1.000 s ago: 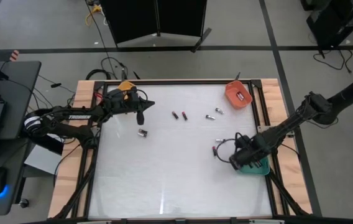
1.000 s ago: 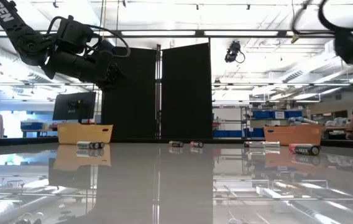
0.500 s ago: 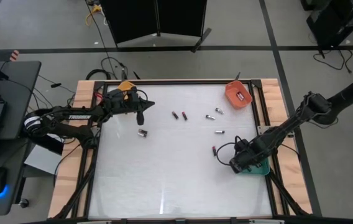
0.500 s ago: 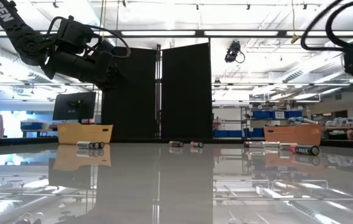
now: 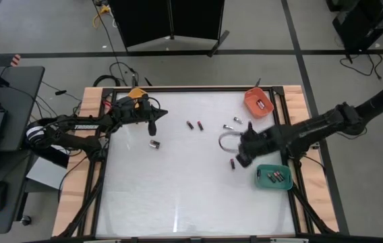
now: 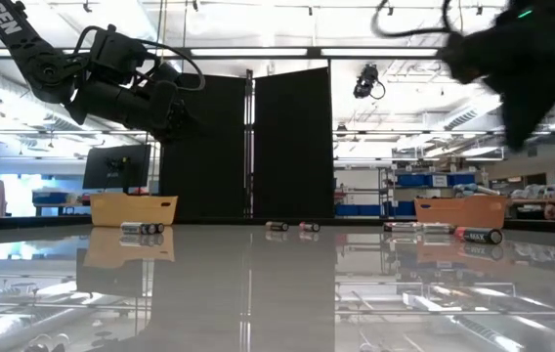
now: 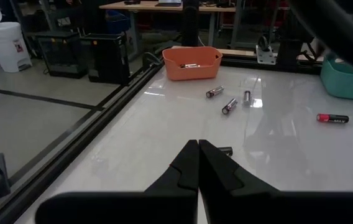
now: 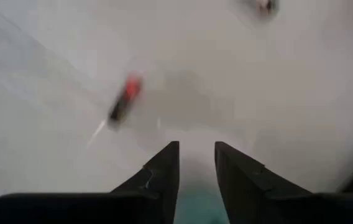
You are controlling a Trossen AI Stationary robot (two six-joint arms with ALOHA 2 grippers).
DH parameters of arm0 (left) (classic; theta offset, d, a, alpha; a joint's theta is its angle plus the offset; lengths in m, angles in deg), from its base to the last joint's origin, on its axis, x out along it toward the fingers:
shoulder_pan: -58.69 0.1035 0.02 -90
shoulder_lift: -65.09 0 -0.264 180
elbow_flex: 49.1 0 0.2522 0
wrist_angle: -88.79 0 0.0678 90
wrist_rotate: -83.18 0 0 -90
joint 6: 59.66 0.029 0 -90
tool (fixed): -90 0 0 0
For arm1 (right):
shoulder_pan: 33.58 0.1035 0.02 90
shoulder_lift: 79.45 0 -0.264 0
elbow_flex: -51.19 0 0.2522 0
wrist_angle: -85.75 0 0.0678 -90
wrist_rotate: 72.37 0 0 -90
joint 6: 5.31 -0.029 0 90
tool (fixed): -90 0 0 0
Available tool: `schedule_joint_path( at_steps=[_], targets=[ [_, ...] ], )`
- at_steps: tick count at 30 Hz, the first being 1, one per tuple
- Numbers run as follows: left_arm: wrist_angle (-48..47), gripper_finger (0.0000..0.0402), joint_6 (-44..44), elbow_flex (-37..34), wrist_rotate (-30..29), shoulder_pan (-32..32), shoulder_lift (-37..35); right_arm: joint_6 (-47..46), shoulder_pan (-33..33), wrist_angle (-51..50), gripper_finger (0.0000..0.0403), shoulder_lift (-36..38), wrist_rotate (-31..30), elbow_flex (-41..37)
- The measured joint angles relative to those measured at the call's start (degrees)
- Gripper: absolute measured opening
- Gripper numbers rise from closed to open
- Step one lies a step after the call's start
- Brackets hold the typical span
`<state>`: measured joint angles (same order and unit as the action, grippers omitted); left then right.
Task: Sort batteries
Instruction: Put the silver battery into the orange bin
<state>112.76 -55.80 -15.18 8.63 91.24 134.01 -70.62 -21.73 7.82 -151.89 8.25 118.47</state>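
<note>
Right pincer hangs above the desk, right of centre, fingers spread a little with bare surface showing between them; nothing pinched. A red-and-black battery lies on the desk just beside it; the right wrist view shows the same cell lying apart from the fingertips. Arm reaches in from the right edge, with a looped cable above the wrist.

Left pincer held above the desk near the far left corner, fingers pressed together, nothing between them. It waits there.

Batteries, loose on the desk:
- one pair, red and dark, side by side near the far middle.
- two silvery cells near the left pincer, towards the near side of it.
- two small silvery cells towards the far right, close to the orange tray.
- low view shows these in a row along the far part of the desk; the red-ended one sits at the right.

Trays:
- orange tray at the far right corner, two batteries lying inside.
- green tray at the right edge, nearer side, just beside the right pincer; several dark batteries lying inside.
- yellow-orange tray at the far left corner, partly hidden by the left arm; contents cannot be told.
</note>
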Motion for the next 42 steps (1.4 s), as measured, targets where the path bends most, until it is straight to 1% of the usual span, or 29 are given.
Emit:
schedule_joint_path(
  at_steps=[2, 5, 8, 10, 13, 19, 28, 31, 35, 42],
  targets=[
    [-0.02, 0.0010, 0.00, 0.00, 0.00, 0.00, 0.00, 8.34, -5.98, 2.59, 0.0098, 0.00, -1.45, 0.00],
    [-0.02, 0.0010, 0.01, 0.00, 0.00, 0.00, 0.00, 21.37, -14.61, 7.91, 0.0085, 0.00, -1.56, 0.00],
    [-0.02, 0.0010, 0.22, 0.00, 0.00, 0.00, 0.00, 32.82, -21.92, 13.24, 0.0076, -0.11, 0.95, 0.00],
    [-0.02, 0.0010, 0.22, 0.00, 0.00, 0.00, 0.00, 39.21, -25.45, 16.11, 0.0074, -0.59, 2.90, 0.00],
    [-0.02, 0.0010, 0.24, 0.00, 0.00, 0.00, 0.00, 46.24, -29.00, 18.32, 0.0075, -1.51, 3.75, 0.00],
    [-0.44, 0.0010, 0.20, 0.00, 0.00, -0.07, -0.02, 51.18, -34.15, 18.48, 0.0092, -5.53, 4.03, 0.00],
    [-1.79, 0.0010, 0.19, 0.00, -0.36, -0.07, -0.02, 60.01, -40.18, 19.61, 0.0147, -16.34, 3.58, -0.02],
    [-1.87, 0.0010, 0.19, 0.00, -0.37, -0.07, -0.02, 62.05, -42.29, 20.33, 0.0159, -19.03, 3.22, -0.02],
    [-1.81, 0.0010, 0.17, 0.00, -0.39, -0.07, -0.02, 64.21, -44.68, 21.59, 0.0164, -21.25, 3.18, -0.02],
    [-1.90, 0.0010, 0.17, 0.00, -0.46, -0.07, -0.02, 66.92, -47.56, 24.25, 0.0159, -22.54, 3.17, -0.02]
  ],
)
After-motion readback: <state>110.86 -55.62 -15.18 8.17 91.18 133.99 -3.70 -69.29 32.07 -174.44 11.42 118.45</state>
